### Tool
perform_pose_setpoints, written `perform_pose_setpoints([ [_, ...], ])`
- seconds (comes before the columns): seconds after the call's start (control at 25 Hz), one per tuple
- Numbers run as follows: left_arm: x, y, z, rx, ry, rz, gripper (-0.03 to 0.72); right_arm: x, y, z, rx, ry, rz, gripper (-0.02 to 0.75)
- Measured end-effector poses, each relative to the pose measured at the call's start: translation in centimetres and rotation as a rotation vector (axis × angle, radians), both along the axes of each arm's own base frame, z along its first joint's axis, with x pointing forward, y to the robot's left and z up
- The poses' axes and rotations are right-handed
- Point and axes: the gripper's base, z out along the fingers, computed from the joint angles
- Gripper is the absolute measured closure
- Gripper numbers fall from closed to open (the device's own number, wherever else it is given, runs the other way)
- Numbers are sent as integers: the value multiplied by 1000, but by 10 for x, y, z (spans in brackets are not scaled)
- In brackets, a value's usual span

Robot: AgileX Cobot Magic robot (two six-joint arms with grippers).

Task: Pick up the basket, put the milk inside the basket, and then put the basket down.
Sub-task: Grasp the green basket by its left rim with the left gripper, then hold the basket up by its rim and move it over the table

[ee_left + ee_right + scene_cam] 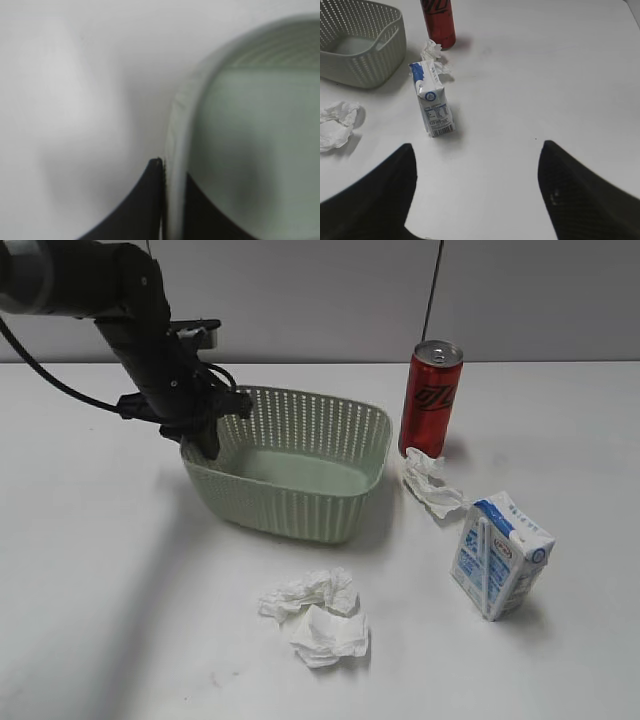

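The pale green basket (300, 502) sits on the white table left of centre. My left gripper (205, 440) is shut on its left rim, one finger inside and one outside; in the left wrist view the rim (176, 165) runs between the two black fingers (172, 172). The blue-and-white milk carton (499, 555) stands upright at the right, straw on its side. It also shows in the right wrist view (433, 100), ahead and left of my right gripper (477, 155), which is open, empty and above bare table. The basket's corner shows there too (365, 60).
A red soda can (431, 398) stands behind the carton, right of the basket. One crumpled tissue (432, 483) lies at the can's foot; another (318, 618) lies in front of the basket. The can (439, 22) and tissues (337, 122) show in the right wrist view.
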Motion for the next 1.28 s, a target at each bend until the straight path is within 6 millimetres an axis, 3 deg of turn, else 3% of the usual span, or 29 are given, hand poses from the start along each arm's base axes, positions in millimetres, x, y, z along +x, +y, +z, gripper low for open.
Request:
perform_pose_setpoints([
  [0.32, -19, 6, 49, -18, 18, 26, 680, 0, 0, 0, 1, 0, 0, 167],
  [0.68, -96, 31, 49, -16, 22, 126, 680, 6, 0, 8, 5, 31, -1, 167],
  [0.92, -104, 35, 59, -15, -8, 124, 680, 32, 11, 26, -7, 191, 137, 167],
  [1.28, -102, 38, 59, 23, -37, 103, 680, 108, 21, 40, -34, 477, 294, 167],
])
